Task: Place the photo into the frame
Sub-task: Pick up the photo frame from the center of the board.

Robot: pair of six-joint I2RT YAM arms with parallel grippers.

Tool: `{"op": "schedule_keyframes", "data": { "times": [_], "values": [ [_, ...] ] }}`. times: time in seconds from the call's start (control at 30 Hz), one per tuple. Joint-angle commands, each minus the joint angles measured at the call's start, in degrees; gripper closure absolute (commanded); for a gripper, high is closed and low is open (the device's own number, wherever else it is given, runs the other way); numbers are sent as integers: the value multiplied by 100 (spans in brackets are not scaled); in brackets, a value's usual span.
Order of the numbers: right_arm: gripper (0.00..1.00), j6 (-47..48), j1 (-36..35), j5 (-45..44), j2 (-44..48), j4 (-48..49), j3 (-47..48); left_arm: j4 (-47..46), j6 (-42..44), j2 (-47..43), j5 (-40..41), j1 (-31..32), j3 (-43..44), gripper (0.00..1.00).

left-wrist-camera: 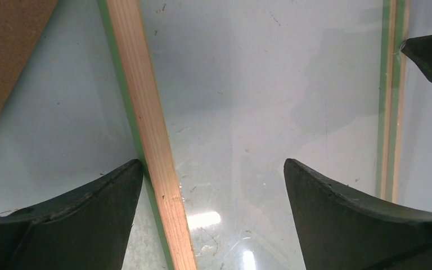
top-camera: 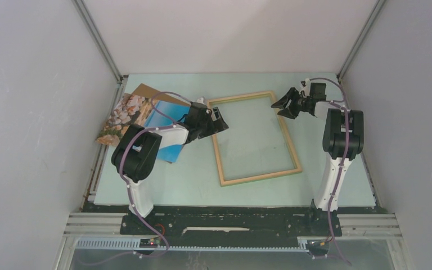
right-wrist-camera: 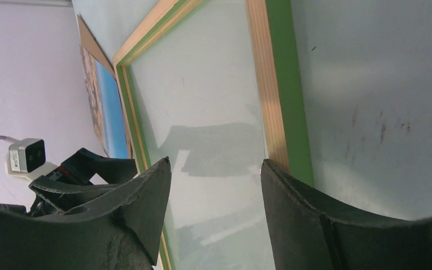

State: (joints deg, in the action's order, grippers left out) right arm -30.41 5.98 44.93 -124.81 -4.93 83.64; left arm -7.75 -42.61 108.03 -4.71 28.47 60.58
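The frame [top-camera: 256, 177] lies flat mid-table, pale wood side up with green edges, clear pane inside. The photo [top-camera: 163, 126], blue with tan rocks at its left end, lies at the far left, partly under my left arm. My left gripper [top-camera: 220, 119] is open over the frame's left rail [left-wrist-camera: 152, 140], the jaws straddling that rail. My right gripper [top-camera: 281, 105] is open at the frame's far right corner, just above the right rail [right-wrist-camera: 270, 95]. The photo's blue edge also shows in the right wrist view [right-wrist-camera: 109, 112].
A plain brown backing board [top-camera: 149, 93] lies under the photo at the far left; its corner shows in the left wrist view [left-wrist-camera: 5, 50]. Grey walls enclose the pale green table [top-camera: 326, 185] on three sides.
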Motion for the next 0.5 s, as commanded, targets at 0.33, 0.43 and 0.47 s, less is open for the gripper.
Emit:
{"op": "schedule_keyframes", "data": {
  "times": [0.33, 0.43, 0.47],
  "values": [
    [33, -352, -156, 568, 894, 426, -810, -322, 165, 197, -303, -8, 419, 2],
    [32, -293, -158, 416, 945, 373, -857, -358, 174, 202, -358, -8, 416, 2],
    [32, -241, -151, 301, 933, 317, -857, -357, 174, 198, -379, -4, 424, 2]
  ]
}}
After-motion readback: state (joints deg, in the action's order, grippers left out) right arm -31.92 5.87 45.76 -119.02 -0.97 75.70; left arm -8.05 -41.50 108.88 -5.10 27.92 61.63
